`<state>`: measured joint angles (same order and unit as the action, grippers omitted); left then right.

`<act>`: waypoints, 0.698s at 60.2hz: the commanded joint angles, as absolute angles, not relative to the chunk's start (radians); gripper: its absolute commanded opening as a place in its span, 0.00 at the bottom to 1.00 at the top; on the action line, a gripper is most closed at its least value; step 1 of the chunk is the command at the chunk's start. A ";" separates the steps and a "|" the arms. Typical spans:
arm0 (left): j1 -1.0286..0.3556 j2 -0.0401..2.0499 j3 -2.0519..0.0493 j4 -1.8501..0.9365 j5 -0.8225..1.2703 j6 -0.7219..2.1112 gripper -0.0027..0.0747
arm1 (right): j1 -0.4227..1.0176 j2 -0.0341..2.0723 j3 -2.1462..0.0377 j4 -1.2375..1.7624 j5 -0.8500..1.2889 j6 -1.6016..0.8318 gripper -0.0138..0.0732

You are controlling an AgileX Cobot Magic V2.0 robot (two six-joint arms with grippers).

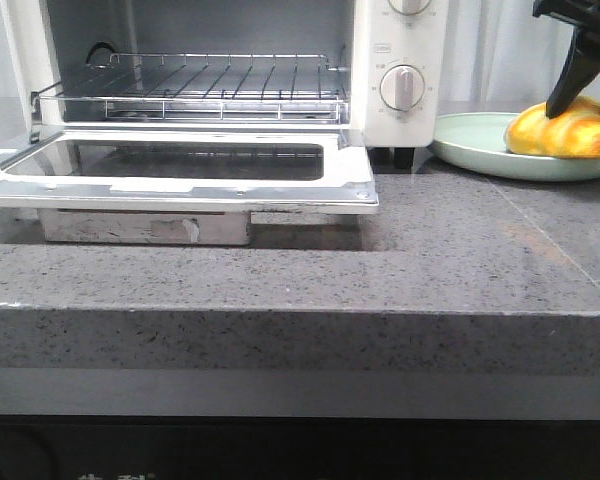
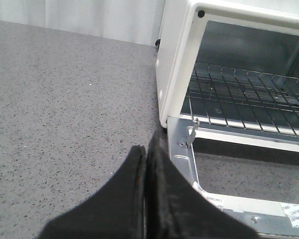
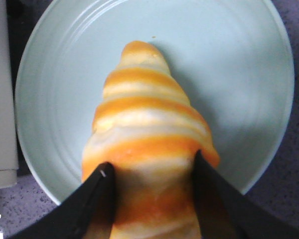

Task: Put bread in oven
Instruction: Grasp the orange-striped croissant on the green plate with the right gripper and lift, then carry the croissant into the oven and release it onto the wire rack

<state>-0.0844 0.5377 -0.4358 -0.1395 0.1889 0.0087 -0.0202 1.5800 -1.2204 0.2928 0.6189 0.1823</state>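
The bread, a glossy golden-yellow bun with pale stripes, lies on a pale green plate at the right, beside the white oven. My right gripper comes down from above and is shut on the bread, one black finger pressed on each side, while the bread still rests on the plate. The oven's glass door is dropped open and its wire rack is bare. My left gripper is shut and empty, low over the counter by the oven's left front corner.
The grey speckled stone counter carries the oven and the plate. The open door juts forward over the counter near its front edge. The oven's dials face forward on its right side. The rack also shows in the left wrist view.
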 commanded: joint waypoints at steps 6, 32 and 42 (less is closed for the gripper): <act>-0.084 0.537 -0.466 -0.142 0.116 0.007 0.01 | -0.023 1.450 -1.248 0.300 0.610 0.143 0.37; -0.084 0.537 -0.466 -0.142 0.116 0.007 0.01 | 0.208 1.002 -0.898 0.377 0.583 0.122 0.37; -0.084 0.537 -0.466 -0.142 0.116 0.007 0.01 | 0.361 1.007 -0.900 0.448 0.464 0.122 0.37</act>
